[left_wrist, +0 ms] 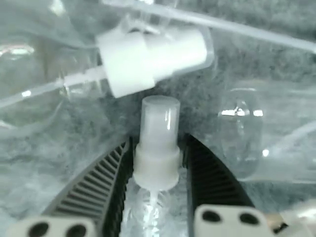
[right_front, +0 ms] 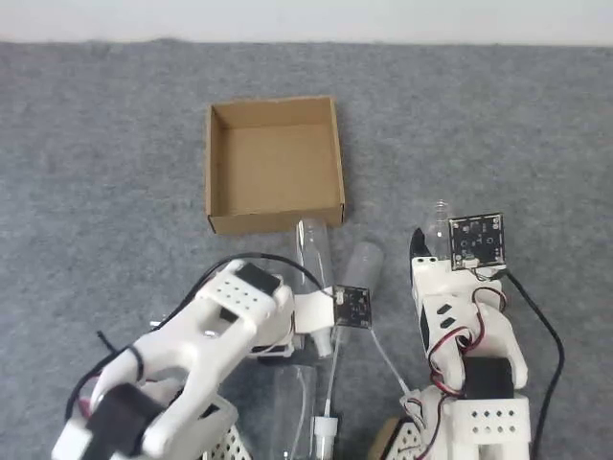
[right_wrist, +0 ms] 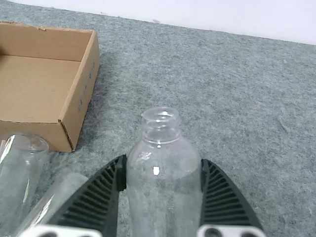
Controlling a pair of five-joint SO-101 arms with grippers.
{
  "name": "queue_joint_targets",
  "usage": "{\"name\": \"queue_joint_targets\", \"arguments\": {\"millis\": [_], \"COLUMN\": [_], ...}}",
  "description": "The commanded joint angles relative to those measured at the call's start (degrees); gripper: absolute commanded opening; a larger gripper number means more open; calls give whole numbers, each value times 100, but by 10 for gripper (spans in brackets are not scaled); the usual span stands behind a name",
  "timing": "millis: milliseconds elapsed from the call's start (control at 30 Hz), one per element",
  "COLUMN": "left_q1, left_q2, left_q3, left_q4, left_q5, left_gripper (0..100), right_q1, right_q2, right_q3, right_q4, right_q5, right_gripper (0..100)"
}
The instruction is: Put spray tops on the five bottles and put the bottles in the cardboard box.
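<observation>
Left gripper (left_wrist: 158, 148) is closing on a spray top (left_wrist: 159, 123). Moving right, the cardboard box (right_front: 278, 220) sits open-topped on the grey carpet (right_front: 105, 144), with clear bottles (right_front: 314, 249) lying just before it. Right gripper (right_wrist: 162, 163) squeezes an open-necked bottle (right_wrist: 160, 143).

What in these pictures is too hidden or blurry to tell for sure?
High view: how many bottles lie by the cardboard box; the left arm covers some, the bottom edge cuts others.
Right wrist view: base of the held bottle, cut off by the picture's edge.
Left wrist view: tube of the spray top, blurred between the fingers.
</observation>
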State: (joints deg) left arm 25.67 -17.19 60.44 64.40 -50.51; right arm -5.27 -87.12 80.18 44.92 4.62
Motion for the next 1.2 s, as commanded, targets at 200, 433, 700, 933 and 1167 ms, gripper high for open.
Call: {"name": "queue_joint_targets", "arguments": {"millis": [200, 433, 700, 933, 1167], "left_q1": [-53, -62, -53, -79, -114], "left_q2": [1802, 1802, 1785, 888, -114], "left_q3": [-1516, -1534, -1552, -1508, -1508], "left_q4": [703, 712, 712, 993, 1389], "left_q5": [123, 123, 158, 492, 598], "left_gripper": [14, 13, 13, 12, 12], "right_q1": [40, 40, 40, 40, 40], "right_q2": [-171, -171, -171, -171, -171], "right_q3": [-97, -105, -114, -123, -123], "right_q4": [-136, -136, -136, -136, -136], "right_q5": [105, 105, 105, 97, 88], "right_gripper": [92, 92, 91, 91, 91]}}
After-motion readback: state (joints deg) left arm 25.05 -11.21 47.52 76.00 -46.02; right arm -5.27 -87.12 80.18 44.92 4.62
